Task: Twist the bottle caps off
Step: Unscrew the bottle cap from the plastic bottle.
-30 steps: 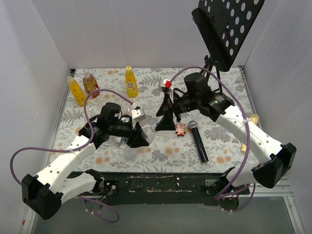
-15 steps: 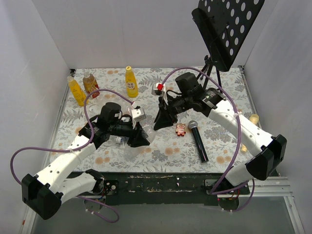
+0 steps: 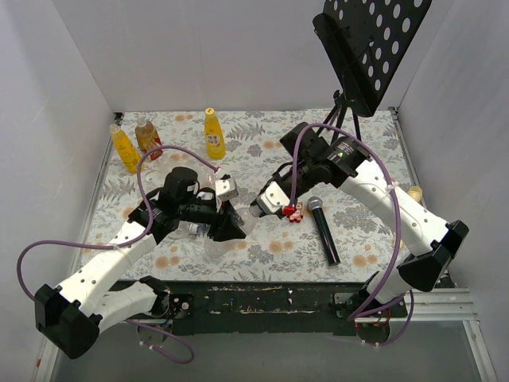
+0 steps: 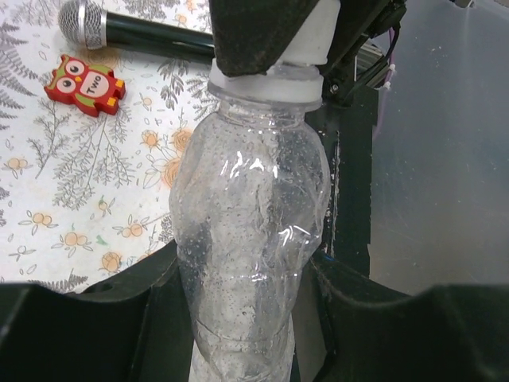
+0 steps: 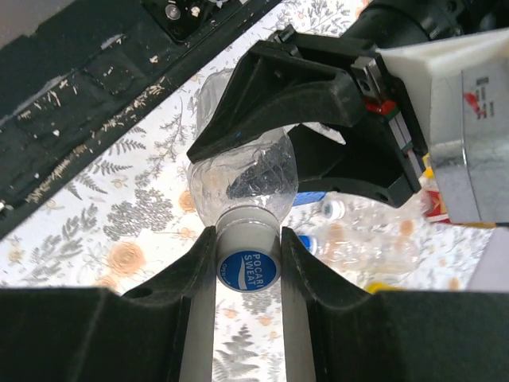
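Observation:
My left gripper [image 3: 226, 226] is shut on the body of a clear bottle [image 3: 248, 220], held tilted above the table with its neck toward the right arm. In the left wrist view the bottle [image 4: 250, 231] fills the gap between my fingers [image 4: 95, 318]. My right gripper [image 3: 259, 208] is shut on its cap [image 5: 246, 263], a white one with a blue printed top, pinched from both sides. The cap [image 4: 306, 48] sits on the neck ring, mostly hidden under the right gripper's black finger.
Two yellow bottles [image 3: 125, 150] [image 3: 213, 134] and a brown one [image 3: 148, 137] stand at the back left. Clear bottles [image 5: 366, 243] lie under the left arm. A microphone [image 3: 324, 229] and an owl toy [image 3: 295, 212] lie to the right. A music stand [image 3: 366, 48] rises at the back right.
The right gripper has turned at the wrist, come down and left to the bottle's neck and closed on the cap. The left arm and bottle have stayed put.

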You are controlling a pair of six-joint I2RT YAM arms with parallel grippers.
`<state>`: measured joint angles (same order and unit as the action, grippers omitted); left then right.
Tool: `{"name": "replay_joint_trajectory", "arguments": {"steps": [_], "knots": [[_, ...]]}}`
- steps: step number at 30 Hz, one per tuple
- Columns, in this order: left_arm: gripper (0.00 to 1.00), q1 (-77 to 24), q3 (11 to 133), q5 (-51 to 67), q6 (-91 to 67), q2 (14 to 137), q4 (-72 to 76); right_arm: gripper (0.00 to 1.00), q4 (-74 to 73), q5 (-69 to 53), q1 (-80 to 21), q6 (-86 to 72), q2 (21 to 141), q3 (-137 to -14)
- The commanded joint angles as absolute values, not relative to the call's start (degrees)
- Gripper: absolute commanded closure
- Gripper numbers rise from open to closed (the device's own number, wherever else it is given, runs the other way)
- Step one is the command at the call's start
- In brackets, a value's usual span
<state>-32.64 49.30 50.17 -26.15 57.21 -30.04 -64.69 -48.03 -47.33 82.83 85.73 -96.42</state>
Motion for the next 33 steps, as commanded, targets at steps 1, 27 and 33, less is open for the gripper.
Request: {"name": "replay_joint_trajectory", "arguments": {"steps": [1, 27, 33], "knots": [[1.00, -31.9, 49.1, 49.8, -25.4, 55.6, -32.8, 0.99, -72.7, -45.4, -46.8, 97.9, 85.0, -104.1], [1.00, -31.9, 47.8, 46.8, -27.6, 57.1, -29.4, 0.17, -33.9, -31.4, -45.3, 15.0, 73.9, -86.9], [1.00, -31.9, 48.4, 47.0, -27.9, 57.7, -28.7, 0.23, -34.5, -32.8, -45.2, 1.2, 76.5, -85.0]]}}
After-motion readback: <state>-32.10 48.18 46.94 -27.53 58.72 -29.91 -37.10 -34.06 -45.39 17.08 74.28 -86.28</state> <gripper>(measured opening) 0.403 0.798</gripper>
